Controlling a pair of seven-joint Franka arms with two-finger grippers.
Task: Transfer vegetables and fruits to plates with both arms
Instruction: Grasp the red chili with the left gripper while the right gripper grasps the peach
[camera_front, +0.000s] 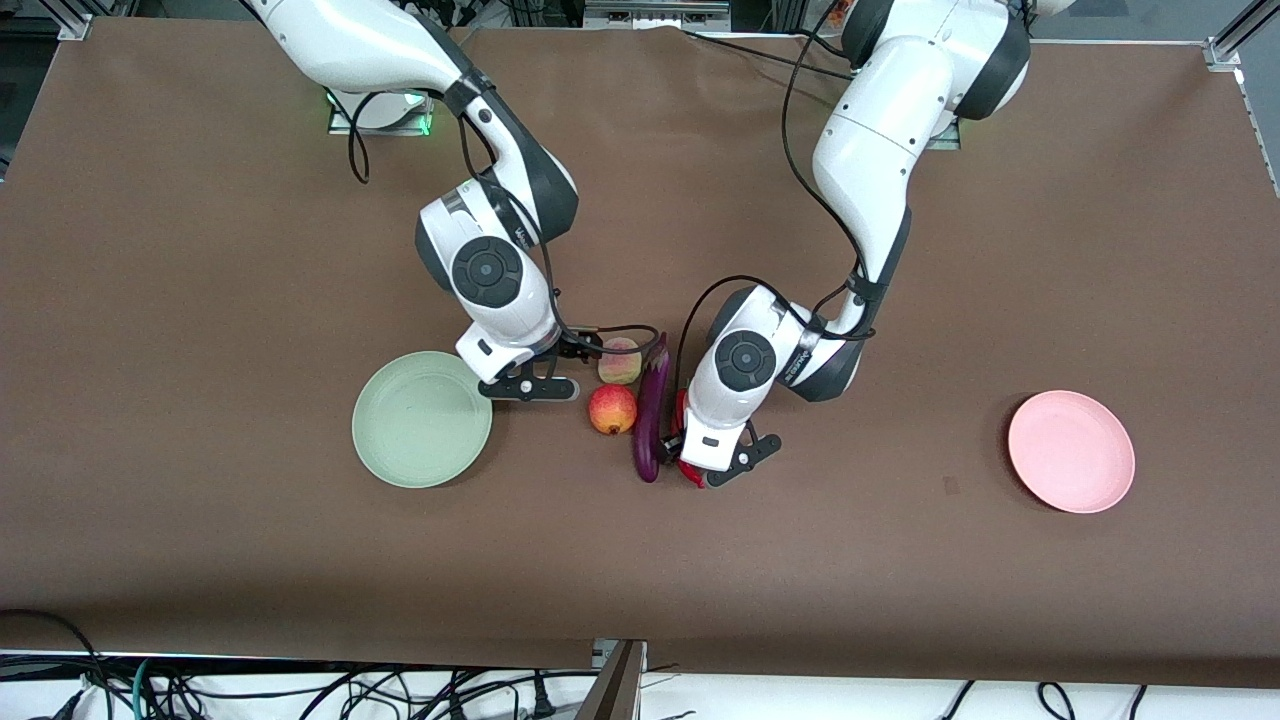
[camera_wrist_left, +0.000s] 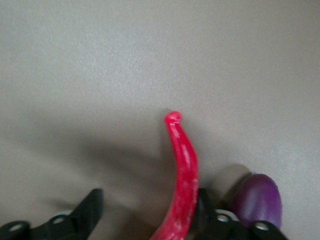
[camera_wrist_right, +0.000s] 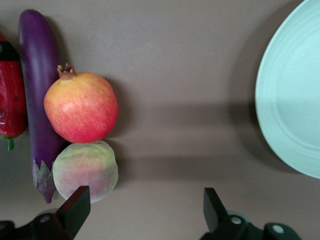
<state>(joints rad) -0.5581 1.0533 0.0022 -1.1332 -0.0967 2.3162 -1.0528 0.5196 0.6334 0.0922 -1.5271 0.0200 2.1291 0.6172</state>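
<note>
Two arms bend low mid-table, the left gripper (camera_front: 690, 462) spread wide around one chili (camera_wrist_left: 182, 185) beside one eggplant (camera_front: 651, 415), the right gripper (camera_front: 570, 355) spread wide by one peach (camera_front: 620, 361), one red-orange fruit (camera_front: 612, 409) between two plates, green (camera_front: 400, 455) and pink (camera_front: 1070, 451).

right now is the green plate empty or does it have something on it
Empty: the green plate shows a bare surface in the front view, and the peach lies on the table beside it.
</note>
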